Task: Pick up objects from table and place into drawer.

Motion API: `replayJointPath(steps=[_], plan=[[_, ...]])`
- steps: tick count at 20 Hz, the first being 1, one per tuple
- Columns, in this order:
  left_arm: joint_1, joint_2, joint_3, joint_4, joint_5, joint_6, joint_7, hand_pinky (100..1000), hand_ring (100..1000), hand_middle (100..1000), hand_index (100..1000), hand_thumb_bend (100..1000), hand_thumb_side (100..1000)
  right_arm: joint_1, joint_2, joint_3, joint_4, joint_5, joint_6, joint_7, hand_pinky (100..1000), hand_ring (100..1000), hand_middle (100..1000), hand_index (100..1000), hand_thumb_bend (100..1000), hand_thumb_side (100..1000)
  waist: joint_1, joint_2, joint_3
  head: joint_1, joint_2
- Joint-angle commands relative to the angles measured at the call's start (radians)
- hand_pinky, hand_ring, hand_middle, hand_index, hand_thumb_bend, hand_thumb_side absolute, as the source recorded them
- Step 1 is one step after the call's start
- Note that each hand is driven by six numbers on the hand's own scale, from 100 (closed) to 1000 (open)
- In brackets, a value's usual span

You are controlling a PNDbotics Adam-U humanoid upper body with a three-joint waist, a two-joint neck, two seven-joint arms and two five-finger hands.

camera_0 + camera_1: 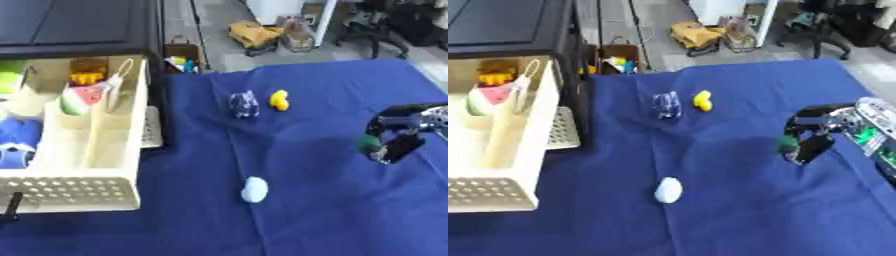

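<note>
On the right side of the blue cloth (306, 210) our right hand (398, 135) hangs with its fingers curled round a small dark green thing (368, 143); we can't make out what it is, only the colour. Left hand doesn't show in either view

Drawer (79, 195) sits open at the left edge, well apart from the hand, already holding a yellow toy (87, 71), a watermelon-slice toy (83, 95) and something blue (17, 142). Still on the cloth: a pale blue lump (255, 189) near the middle front, a dark patterned lump (244, 104) and a yellow duck-like toy (279, 100) side by side further back

Our read: the step in hand is carrying the green thing over to the drawer. To do it well:
- keep the fingers curled until we're over a compartment, not over a divider
- travel high enough to clear the drawer's front wall and the pale blue lump on the way
- aim for the long empty-looking middle slot; the back ones look crowded
- lower before releasing so it doesn't bounce out

Risk: a small thing held at the fingertips may slip during the long sideways move
</note>
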Motion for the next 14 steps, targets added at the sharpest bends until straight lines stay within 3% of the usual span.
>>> replayJointPath(steps=[1,14], plan=[[-0.014,0.011,0.0,-0.013,-0.003,-0.001,-0.004,485,566,612,756,309,1000,-0.03,-0.06,-0.023,-0.052,0.029,0.003,-0.008,854,896,648,641,100,472,-0.005,-0.022,-0.001,0.002,-0.011],[-0.011,0.016,-0.004,-0.013,0.002,0.002,-0.009,485,567,611,757,313,1000,-0.165,-0.086,-0.023,-0.22,0.05,-0.025,0.018,857,900,628,630,100,564,-0.024,-0.04,0.0,0.011,0.0]])
